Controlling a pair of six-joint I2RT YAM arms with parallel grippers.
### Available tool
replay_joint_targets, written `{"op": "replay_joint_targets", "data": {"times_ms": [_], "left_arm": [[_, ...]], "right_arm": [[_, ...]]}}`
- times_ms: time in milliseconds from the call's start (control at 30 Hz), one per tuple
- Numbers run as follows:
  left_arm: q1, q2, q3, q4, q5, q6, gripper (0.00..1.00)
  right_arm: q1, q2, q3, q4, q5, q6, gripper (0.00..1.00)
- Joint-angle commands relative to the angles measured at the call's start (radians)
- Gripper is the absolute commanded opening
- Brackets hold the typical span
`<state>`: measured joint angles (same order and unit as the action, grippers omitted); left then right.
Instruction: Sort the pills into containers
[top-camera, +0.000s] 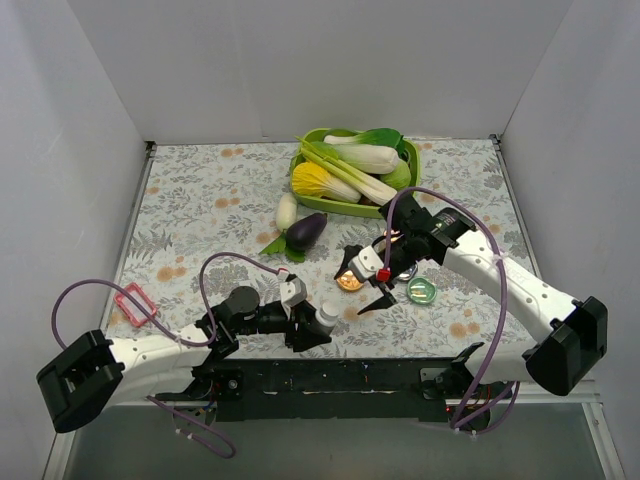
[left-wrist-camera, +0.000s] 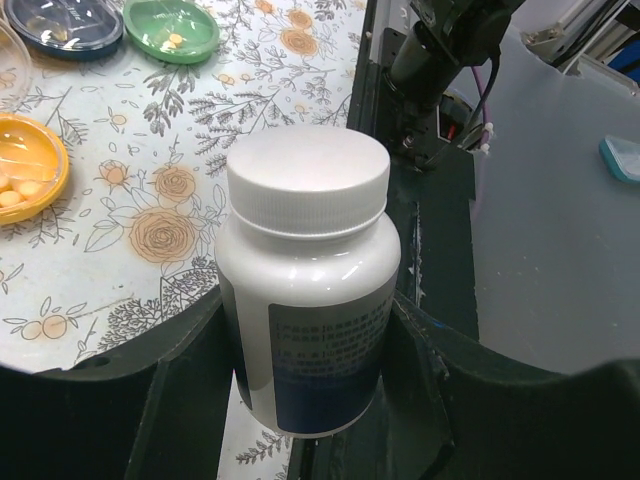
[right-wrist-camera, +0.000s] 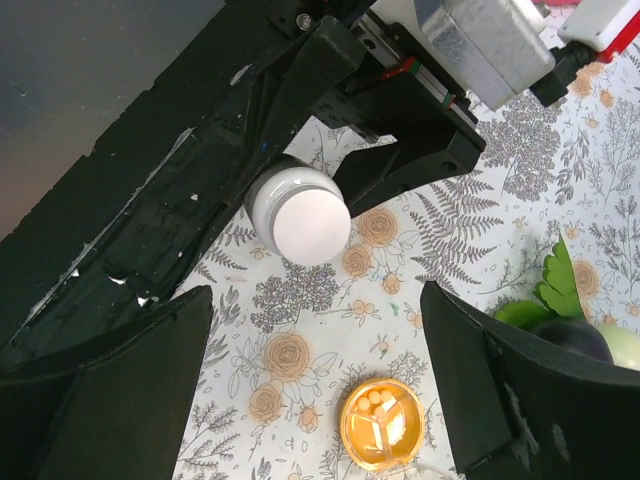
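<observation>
My left gripper (top-camera: 318, 326) is shut on an upright white pill bottle (top-camera: 327, 314) with its cap on, near the table's front edge. The bottle fills the left wrist view (left-wrist-camera: 305, 270) between both fingers. The orange dish (top-camera: 349, 281) holds several pale pills (right-wrist-camera: 375, 400). The green dish (top-camera: 421, 290) lies to its right. The dark blue dish (left-wrist-camera: 62, 22) is mostly hidden under my right arm in the top view. My right gripper (top-camera: 362, 280) is open and empty, hovering above the orange dish (right-wrist-camera: 380, 425). The bottle's cap (right-wrist-camera: 300, 215) shows ahead of it.
A lime-green tray (top-camera: 412, 160) of vegetables stands at the back. A dark eggplant (top-camera: 306, 230) and a white radish (top-camera: 286, 210) lie in front of it. A pink frame (top-camera: 135, 303) lies at the left. The black base rail (top-camera: 340, 378) runs along the near edge.
</observation>
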<state>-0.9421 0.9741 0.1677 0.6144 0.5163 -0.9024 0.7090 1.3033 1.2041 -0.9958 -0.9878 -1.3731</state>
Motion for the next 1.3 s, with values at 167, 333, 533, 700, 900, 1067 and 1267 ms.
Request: {"op": "replay_joint_targets", "data": {"times_ms": [167,333,533,700,900,1067,1267], "left_arm": [[-0.011,0.032,0.047,0.061,0.051,-0.015,0.0],[-0.012,0.049,0.052,0.071,0.056,-0.015,0.0],[-0.012,0.067,0.067,0.076,0.06,-0.015,0.0],[-0.017,0.074,0.072,0.082,0.06,-0.015,0.0],[-0.018,0.077,0.082,0.081,0.062,-0.012,0.0],[-0.02,0.08,0.087,0.079,0.059,-0.009,0.0],[-0.02,0.078,0.085,0.079,0.038,-0.004,0.0]], "right_arm": [[0.006,0.03,0.058,-0.035,-0.077,-0.067,0.91],[0.018,0.043,0.068,-0.053,-0.097,-0.086,0.92],[0.038,0.073,0.087,-0.07,-0.092,-0.089,0.92],[0.063,0.094,0.089,-0.07,-0.084,-0.081,0.91],[0.089,0.149,0.092,-0.092,-0.048,-0.06,0.86],[0.113,0.177,0.094,-0.076,-0.022,-0.009,0.74],[0.133,0.192,0.1,-0.044,-0.002,0.069,0.51]]}}
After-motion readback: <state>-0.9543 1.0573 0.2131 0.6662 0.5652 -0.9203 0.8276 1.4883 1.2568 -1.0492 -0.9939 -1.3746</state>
